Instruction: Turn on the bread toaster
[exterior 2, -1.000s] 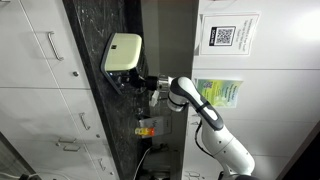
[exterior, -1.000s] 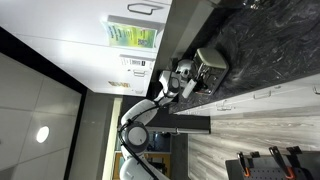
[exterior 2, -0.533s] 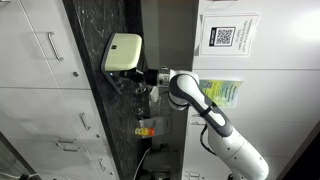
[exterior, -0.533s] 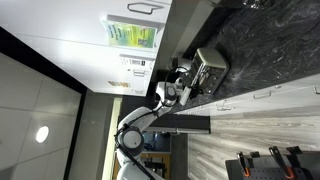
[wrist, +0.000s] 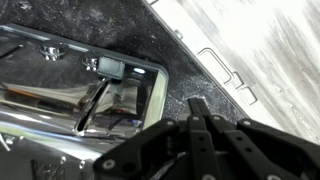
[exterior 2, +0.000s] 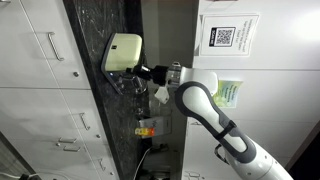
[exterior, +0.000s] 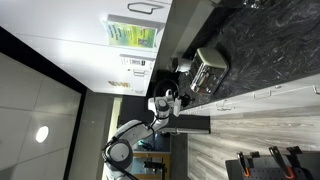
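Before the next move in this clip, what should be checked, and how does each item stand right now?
1. Toaster stands on the counter, in view: ok.
2. Lever visible in the wrist view: ok.
3. Pincer shut and holding nothing, fit for pushing: ok.
4. Pincer touching the lever: not ok, they are apart.
5. Lever already pressed down: cannot tell.

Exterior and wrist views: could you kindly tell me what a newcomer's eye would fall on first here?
The shiny silver bread toaster stands out against the dark marbled counter in both exterior views. In the wrist view, the gripper, fingers together, hangs close to the toaster's chrome side, near its dark lever.
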